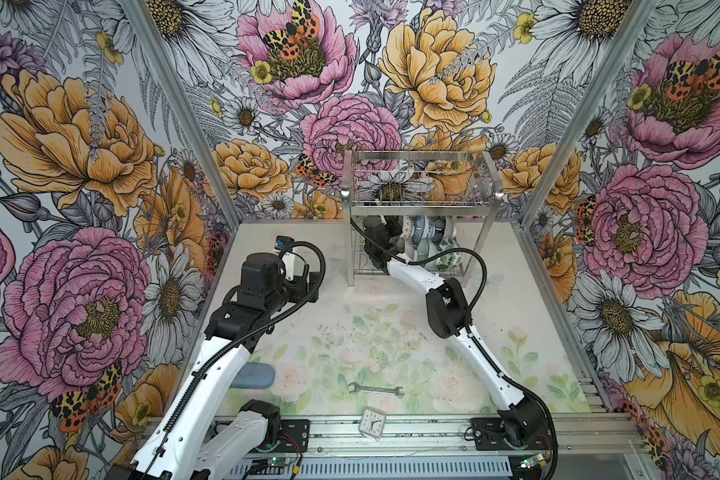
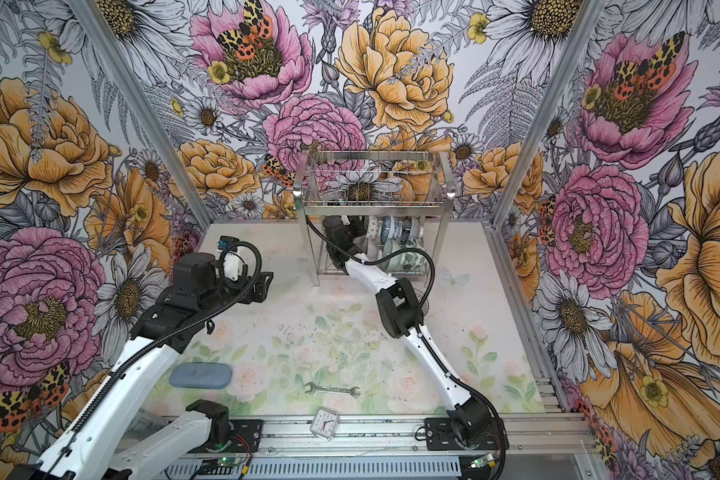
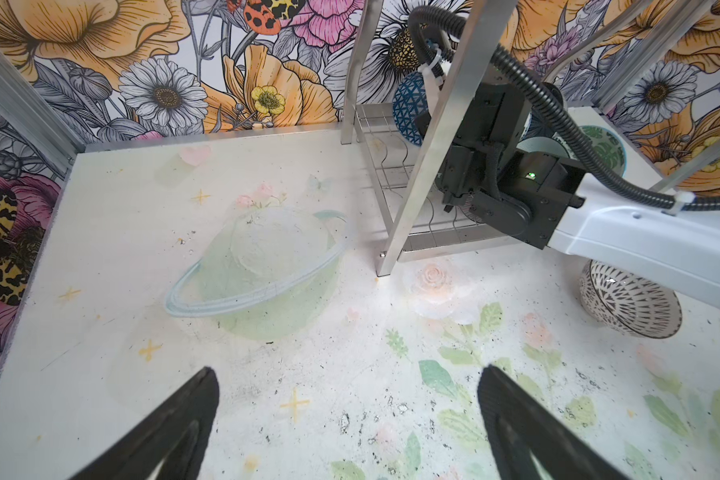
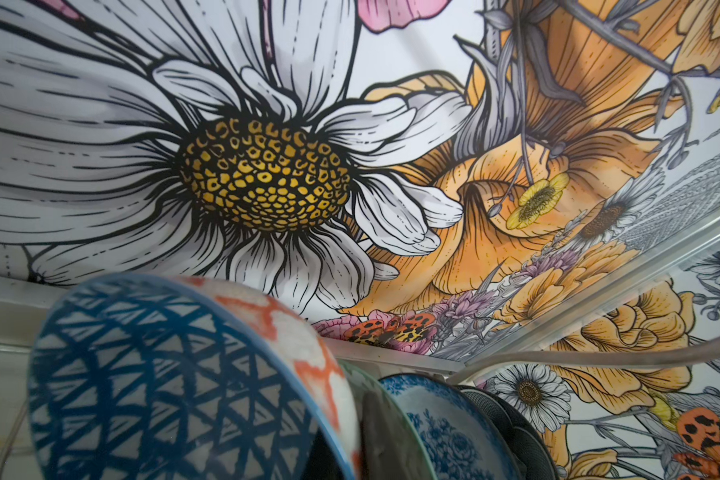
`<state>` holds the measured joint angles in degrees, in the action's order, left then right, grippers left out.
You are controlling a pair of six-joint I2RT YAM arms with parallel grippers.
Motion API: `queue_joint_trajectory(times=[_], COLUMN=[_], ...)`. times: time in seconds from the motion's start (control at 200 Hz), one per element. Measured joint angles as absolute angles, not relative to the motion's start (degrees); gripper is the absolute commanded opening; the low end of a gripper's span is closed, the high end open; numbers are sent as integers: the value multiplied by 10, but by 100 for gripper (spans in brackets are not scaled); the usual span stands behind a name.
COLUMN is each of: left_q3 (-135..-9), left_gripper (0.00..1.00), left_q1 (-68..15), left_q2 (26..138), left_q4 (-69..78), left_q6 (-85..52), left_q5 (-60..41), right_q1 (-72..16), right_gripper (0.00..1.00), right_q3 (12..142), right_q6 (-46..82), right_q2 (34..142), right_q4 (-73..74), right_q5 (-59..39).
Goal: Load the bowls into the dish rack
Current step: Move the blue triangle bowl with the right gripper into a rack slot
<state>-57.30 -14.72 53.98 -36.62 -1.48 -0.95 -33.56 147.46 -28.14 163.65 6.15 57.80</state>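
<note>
**Spotter:** Where are you working right now?

**Operator:** I'm reaching the right end effector (image 1: 396, 237) into the lower tier of the dish rack (image 1: 349, 249), in among the bowls (image 2: 391, 232) standing on edge in the wavy slots. Its jaws are closed. The blue-lattice bowl (image 4: 163, 374) is filling the wrist view right up against it, but I'm not seeing the fingers, so I'm not claiming it's pinched.

**Spotter:** How are you planning to do this step well?

**Operator:** I'm thinking slow and low. I'd seat that bowl's rim into a slot, tilted like the blue floral bowl (image 4: 441, 424) beside it, without nudging the row or the upper tier overhead. Ceramic on wire is likely to slide.

**Spotter:** And the other arm?

**Operator:** The left end effector (image 3: 346, 415) is hovering wide open over bare desk (image 3: 121, 249), carrying nothing. One grey-dashed bowl (image 3: 630, 303) is sitting on the desk just in front of the rack, under my right forearm and well apart from the left fingers.
</note>
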Motion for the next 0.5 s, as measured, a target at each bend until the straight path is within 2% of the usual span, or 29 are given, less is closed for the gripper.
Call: queue_joint_trajectory(times=[0.15, 0.34, 0.5], left_q3=[-573, -573, -573], left_gripper=[99, 99, 99], left_q1=[-147, -147, -147], left_q2=[540, 540, 536], left_q4=[-366, -366, -366], left_q6=[-15, -15, -15], left_q5=[-10, -10, -10], right_q1=[-338, -338, -343], right_gripper=[0, 13, 20], right_q3=[1476, 1475, 1450], right_q6=[-282, -281, -280], right_q2=[1637, 1637, 1625], right_q4=[55, 53, 55], right_q5=[569, 568, 567])
